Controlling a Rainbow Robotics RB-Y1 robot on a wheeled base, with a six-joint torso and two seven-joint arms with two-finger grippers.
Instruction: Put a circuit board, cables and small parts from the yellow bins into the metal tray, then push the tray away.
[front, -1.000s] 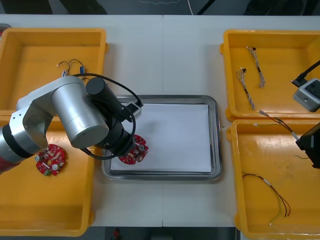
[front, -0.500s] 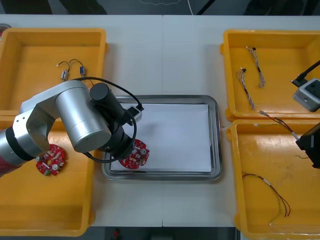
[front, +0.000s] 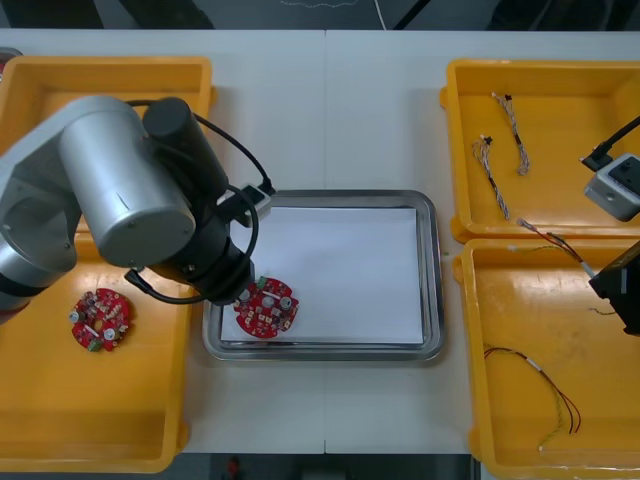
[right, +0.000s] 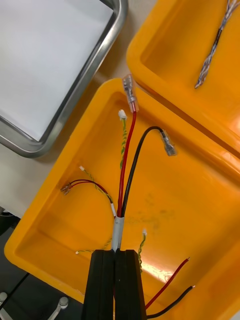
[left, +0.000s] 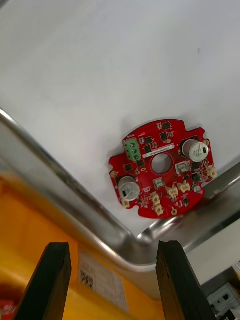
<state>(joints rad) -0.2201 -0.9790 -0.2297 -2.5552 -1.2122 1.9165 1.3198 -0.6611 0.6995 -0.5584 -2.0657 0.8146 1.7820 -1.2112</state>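
Risen off the circuit board (left: 160, 167) in the metal tray (left: 75, 200), left hand (left: 114, 245) gapes. Right hand (right: 116, 252) clamps a cable (right: 117, 231); its delivery looks next.

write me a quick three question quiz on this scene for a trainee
1. True or false: the left claw is shut on the circuit board in the metal tray.
2. What does the right claw grip? A) a twisted blue and white cable B) a red and black cable C) a small metal part
3. Fill in: the second circuit board lies in the near ___ yellow bin.
Key: 1 false, it is open and the board lies free in the tray; 2 B; 3 left.
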